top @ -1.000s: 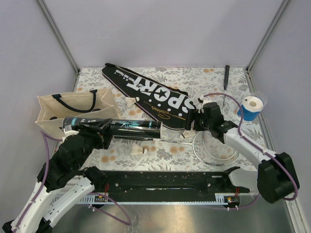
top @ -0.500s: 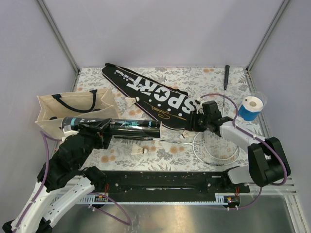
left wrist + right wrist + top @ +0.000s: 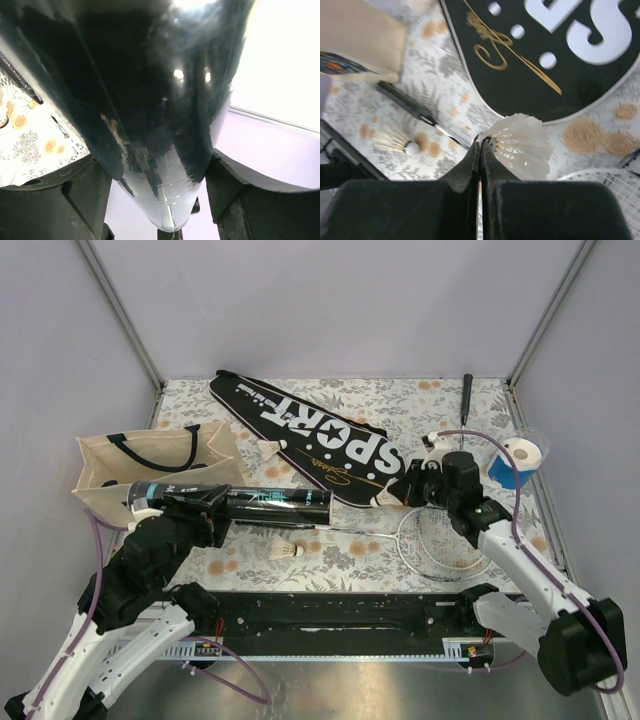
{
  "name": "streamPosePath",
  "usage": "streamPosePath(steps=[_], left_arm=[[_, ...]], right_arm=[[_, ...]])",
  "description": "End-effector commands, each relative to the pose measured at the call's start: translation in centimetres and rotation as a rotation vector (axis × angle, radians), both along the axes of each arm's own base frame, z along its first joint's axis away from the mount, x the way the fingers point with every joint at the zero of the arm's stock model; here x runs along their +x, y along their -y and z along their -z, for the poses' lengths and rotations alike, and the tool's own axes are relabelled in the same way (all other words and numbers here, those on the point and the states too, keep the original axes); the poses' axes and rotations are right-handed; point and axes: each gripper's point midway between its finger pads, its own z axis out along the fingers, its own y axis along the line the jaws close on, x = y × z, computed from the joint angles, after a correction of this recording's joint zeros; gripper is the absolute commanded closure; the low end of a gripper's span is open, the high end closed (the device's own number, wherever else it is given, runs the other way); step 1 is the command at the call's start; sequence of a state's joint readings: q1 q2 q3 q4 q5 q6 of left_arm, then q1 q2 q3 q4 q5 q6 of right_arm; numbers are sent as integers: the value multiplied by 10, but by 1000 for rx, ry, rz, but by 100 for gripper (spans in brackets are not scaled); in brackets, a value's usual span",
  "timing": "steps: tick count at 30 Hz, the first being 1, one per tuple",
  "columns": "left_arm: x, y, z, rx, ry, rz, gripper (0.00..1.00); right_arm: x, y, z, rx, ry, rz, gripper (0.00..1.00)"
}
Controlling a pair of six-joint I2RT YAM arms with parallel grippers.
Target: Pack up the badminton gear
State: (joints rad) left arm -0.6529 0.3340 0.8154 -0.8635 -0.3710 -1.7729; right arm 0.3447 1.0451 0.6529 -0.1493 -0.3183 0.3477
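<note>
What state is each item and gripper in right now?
Left gripper: closed around the tube.
Right gripper: shut on a shuttlecock.
Tube: gripped, roughly level.
Loose shuttlecocks: two, lying on the table.
Racket: flat on the table.
Cover: flat on the table.
Tote bag: mouth open.

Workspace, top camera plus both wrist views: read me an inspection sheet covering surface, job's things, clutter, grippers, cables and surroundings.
Surface: floral table, gear spread across it.
Job's things: racket cover lying flat; racket flat by the right arm; tube in the left gripper; two loose shuttlecocks; third shuttlecock in the right gripper.
Clutter: tote bag at left; blue and white roll at right.
Grippers: left clamped around the tube; right shut on the feather rim.
Cables: purple cables along both arms.
Surroundings: pale walls, metal posts.
</note>
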Motion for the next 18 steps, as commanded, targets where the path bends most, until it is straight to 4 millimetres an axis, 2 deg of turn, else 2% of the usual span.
streamPosePath(steps=[1, 4, 8, 10, 13, 18], left_arm=[[4, 3, -23, -83, 47, -15, 73], [7, -1, -23, -99, 21, -49, 73], [9, -3, -28, -122, 11, -77, 73], [10, -4, -26, -129, 4, -84, 73], [11, -6, -22, -131, -22, -109, 73], [14, -9, -22, -138, -24, -136, 74]], right_arm=[[-10, -17, -77, 229, 204, -48, 100], [-24, -13, -129, 417, 392, -13, 100], [-43, 1, -169, 532, 569, 32, 100], [-54, 2, -184, 575, 616, 13, 100], [-66, -5, -199, 607, 637, -44, 100], [-78, -22, -209, 650, 618, -112, 100]])
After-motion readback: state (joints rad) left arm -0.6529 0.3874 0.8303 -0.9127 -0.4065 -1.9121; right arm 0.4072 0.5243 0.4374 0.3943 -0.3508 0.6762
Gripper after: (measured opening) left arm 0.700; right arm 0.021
